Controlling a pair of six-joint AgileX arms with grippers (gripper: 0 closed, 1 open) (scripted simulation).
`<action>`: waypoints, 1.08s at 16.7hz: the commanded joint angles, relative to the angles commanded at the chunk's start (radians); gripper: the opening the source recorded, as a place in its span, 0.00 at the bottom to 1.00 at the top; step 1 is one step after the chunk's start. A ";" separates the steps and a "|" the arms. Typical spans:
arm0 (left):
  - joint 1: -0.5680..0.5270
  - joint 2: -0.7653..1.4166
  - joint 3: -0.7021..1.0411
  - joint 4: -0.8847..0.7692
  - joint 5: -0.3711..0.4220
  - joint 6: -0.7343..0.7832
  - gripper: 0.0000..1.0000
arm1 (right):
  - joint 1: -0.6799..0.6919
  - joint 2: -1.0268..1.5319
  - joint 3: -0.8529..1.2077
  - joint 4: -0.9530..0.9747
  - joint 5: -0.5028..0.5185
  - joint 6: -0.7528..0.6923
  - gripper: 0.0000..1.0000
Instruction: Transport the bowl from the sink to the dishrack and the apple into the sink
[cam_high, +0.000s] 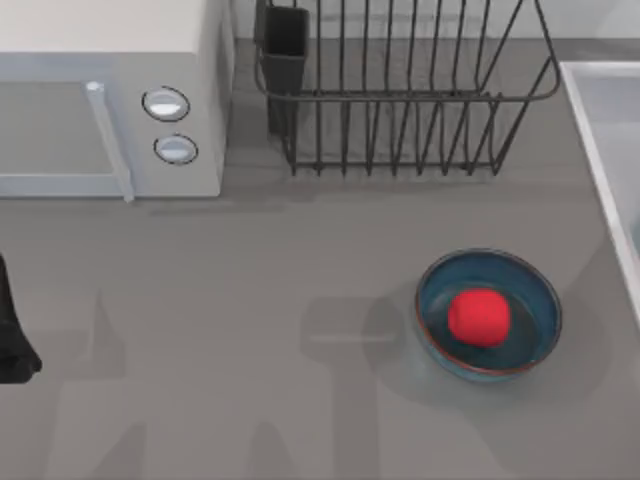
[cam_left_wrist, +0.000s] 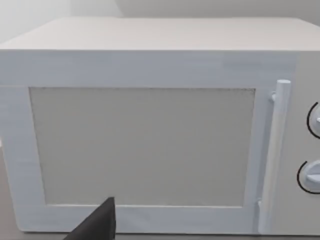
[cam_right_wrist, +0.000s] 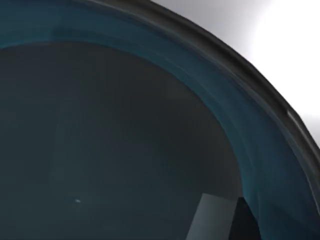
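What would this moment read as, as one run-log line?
apple: in bowl on table | rack: no bowl | sink: right edge | right wrist: close over second bowl | left arm: left edge, facing microwave

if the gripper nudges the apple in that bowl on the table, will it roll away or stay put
The apple looks round and smooth, so a nudge would probably roll it. It sits inside the bowl, whose raised wall should likely keep it from escaping onto the table. Its smooth surface may slip between fingers, so a centred pinch seems safer. The left arm is parked at the table's left edge.
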 joint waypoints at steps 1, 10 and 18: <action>0.000 0.000 0.000 0.000 0.000 0.000 1.00 | 0.000 0.000 0.000 0.000 0.000 0.000 0.00; 0.000 0.000 0.000 0.000 0.000 0.000 1.00 | -0.098 -0.295 -0.115 -0.131 -0.001 -0.112 0.00; 0.000 0.000 0.000 0.000 0.000 0.000 1.00 | -0.316 -0.930 -0.443 -0.480 -0.027 -0.333 0.00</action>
